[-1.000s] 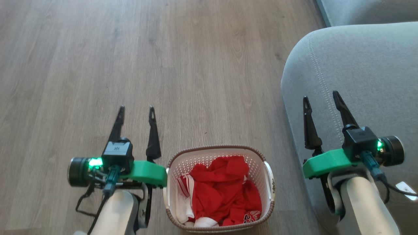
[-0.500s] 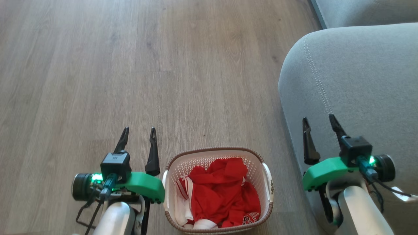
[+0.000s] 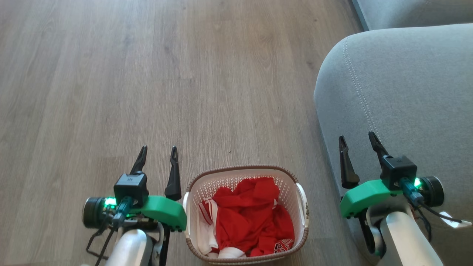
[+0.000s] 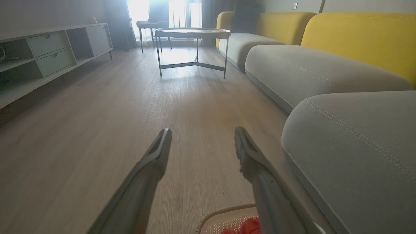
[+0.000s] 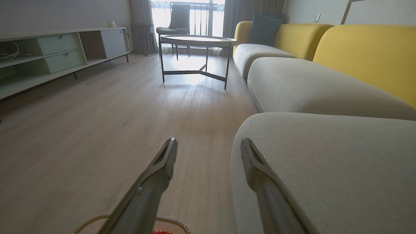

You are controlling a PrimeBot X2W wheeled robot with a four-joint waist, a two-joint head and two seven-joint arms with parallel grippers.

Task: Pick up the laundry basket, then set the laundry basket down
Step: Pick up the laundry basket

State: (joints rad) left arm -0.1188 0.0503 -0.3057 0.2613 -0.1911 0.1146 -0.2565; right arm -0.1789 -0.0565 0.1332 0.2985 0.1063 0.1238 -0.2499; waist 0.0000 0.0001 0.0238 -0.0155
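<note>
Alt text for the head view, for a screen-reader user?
A white laundry basket with a brown rim, holding red and white clothes, sits on the wood floor between the open left gripper and the open right gripper. A grey sofa is at the right.

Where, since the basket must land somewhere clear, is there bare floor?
Bare wood floor lies ahead of the laundry basket and leftward past the left gripper. Crowded on the right: the grey sofa stands close beside it, the right gripper above its edge.
</note>
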